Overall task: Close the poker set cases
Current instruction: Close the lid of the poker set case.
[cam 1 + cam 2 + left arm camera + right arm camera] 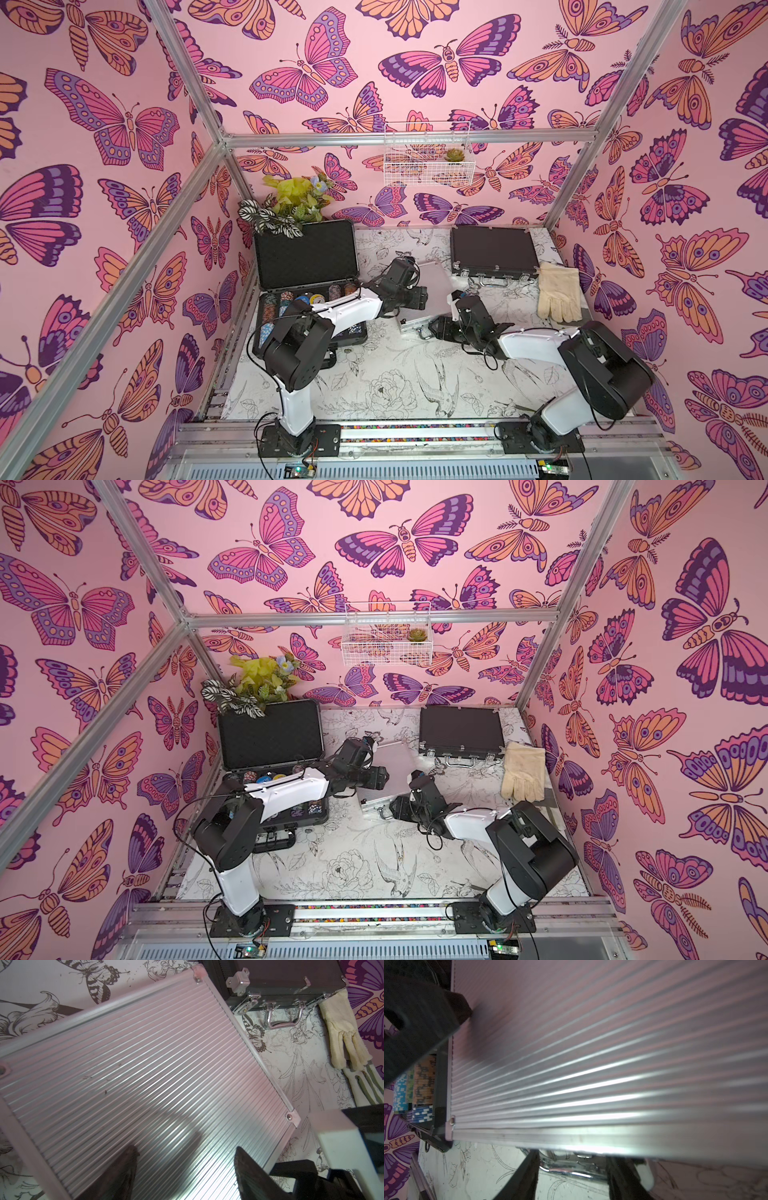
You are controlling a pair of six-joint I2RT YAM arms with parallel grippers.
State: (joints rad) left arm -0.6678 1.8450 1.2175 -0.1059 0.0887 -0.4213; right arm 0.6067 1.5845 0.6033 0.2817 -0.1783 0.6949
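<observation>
Three cases on the printed table point(374, 374). The large dark-grey case point(307, 253) sits at far left, lid upright and open, with rows of poker chips point(316, 297) showing in its base; the left arm crosses over the base. The wide black case point(492, 251) lies at far right, lid down, silver latches and handle facing the robot, with a cream glove point(559, 297) just beside it. The small silver case point(432, 286) lies at centre, between the two grippers, in both top views; its ribbed lid looks down on the base, latch state not visible. Left gripper point(186, 1150): jaws wide, nothing between them, fingertips point(133, 1153) over the ribbed lid point(145, 1074); contact with the lid cannot be confirmed. Right gripper point(572, 1157): at the case's front edge, jaws apart, fingers point(527, 1176) flanking the chrome handle point(571, 1169); whether the pads touch the handle I cannot tell. A leafy plant point(291, 203) stands behind the grey case, and a wire basket point(428, 153) hangs on the back wall.
</observation>
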